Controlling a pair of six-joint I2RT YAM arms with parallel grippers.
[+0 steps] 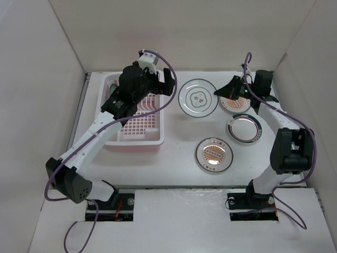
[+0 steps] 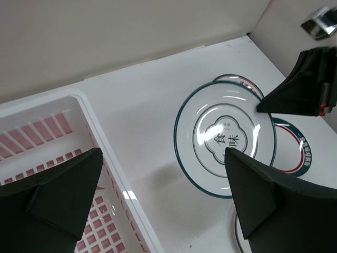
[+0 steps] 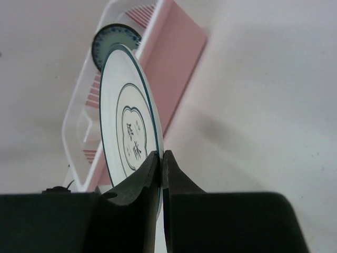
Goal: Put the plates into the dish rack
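Note:
My right gripper [image 1: 218, 95] is shut on the right rim of a white plate [image 1: 198, 98] with a green rim and black characters; the right wrist view shows the fingers [image 3: 152, 168] pinching its edge [image 3: 126, 132]. The plate is beside the pink-white dish rack [image 1: 138, 138]. My left gripper [image 1: 168, 84] is open and empty over the rack's right rim, facing the plate [image 2: 226, 139]. A blue-patterned plate [image 3: 113, 45] stands in the rack's far end. An orange sunburst plate [image 1: 214, 154], a green-rimmed plate [image 1: 244, 129] and another plate [image 1: 234, 104] lie on the table.
White walls close in the table on the left, back and right. The left arm hangs over the rack's interior [image 2: 105, 174]. The right gripper's fingers [image 2: 295, 89] show at the right of the left wrist view.

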